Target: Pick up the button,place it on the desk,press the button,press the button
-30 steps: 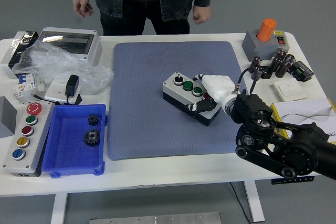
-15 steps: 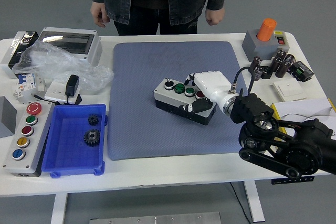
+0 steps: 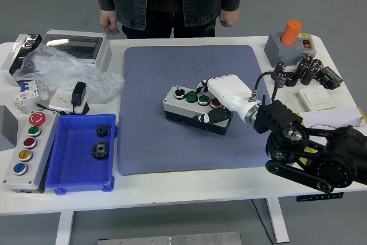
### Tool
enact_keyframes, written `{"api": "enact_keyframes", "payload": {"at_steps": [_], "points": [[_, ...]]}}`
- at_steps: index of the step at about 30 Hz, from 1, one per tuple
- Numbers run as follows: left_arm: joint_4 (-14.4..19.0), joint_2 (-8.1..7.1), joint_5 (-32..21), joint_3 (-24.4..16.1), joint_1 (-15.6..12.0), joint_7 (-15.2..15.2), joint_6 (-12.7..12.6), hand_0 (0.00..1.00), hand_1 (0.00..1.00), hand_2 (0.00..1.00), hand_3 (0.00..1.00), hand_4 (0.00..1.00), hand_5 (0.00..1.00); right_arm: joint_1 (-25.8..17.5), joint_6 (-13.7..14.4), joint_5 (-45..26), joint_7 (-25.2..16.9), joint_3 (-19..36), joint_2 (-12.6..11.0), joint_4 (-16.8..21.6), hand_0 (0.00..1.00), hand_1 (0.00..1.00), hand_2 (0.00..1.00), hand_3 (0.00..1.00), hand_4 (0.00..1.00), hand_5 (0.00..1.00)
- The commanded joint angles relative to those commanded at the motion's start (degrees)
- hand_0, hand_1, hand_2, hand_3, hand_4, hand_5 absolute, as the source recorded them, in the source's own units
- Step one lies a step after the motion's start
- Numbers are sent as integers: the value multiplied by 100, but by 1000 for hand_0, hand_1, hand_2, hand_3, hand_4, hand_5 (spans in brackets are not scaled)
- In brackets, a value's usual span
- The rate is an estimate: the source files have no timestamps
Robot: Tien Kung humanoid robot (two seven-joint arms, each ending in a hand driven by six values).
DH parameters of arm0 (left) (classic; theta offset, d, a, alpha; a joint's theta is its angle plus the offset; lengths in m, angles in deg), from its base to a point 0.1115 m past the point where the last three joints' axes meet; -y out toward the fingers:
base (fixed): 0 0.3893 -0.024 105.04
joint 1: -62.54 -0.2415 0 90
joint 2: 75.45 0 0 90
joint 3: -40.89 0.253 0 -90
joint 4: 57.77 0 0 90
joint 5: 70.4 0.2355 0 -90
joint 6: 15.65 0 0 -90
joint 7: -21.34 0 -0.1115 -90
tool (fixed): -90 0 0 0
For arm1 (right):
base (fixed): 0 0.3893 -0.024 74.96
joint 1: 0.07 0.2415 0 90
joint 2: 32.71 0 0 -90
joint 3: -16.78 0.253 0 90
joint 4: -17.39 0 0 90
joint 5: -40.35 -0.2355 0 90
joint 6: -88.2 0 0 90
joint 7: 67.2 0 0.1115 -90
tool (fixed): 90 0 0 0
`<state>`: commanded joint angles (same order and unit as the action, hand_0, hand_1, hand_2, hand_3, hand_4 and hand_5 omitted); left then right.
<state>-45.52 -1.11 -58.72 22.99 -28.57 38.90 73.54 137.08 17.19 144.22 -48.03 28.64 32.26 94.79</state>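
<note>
Box (image 3: pixel 192 109) is being carried leftward above the blue mat (image 3: pixel 155 84), now nearer its middle than a second ago, the right hand (image 3: pixel 221 97) gripping its right end, so the placing step is, I judge, finishing and pressing comes next.

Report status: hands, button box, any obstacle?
Right hand shut on button box, box held above blue mat. Left hand out of view. No obstacle on mat.
</note>
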Motion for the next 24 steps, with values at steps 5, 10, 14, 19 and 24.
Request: {"api": "enact_keyframes", "payload": {"at_steps": [5,10,14,19,24], "points": [[-3,2,-1,4,0,-8,-5,702,733,694,687,628,424,122,125,-33,-380,-114,-68,-35,217,499,577,343,548,162],[-3,7,2,15,6,-13,-7,702,732,693,687,630,425,289,244,-11,-786,-333,-127,-44,232,503,586,341,546,156],[-5,14,-1,30,6,-15,-8,702,733,693,686,631,426,357,345,14,-987,-380,-177,-64,299,527,605,344,543,148],[-8,28,-2,49,9,-16,-9,702,733,693,686,631,426,397,448,22,-1282,-359,-197,-157,299,527,605,344,543,148],[-8,25,6,53,30,-17,-13,702,733,693,685,632,427,476,483,106,-1551,-480,-204,-253,369,547,620,350,543,146]]}}
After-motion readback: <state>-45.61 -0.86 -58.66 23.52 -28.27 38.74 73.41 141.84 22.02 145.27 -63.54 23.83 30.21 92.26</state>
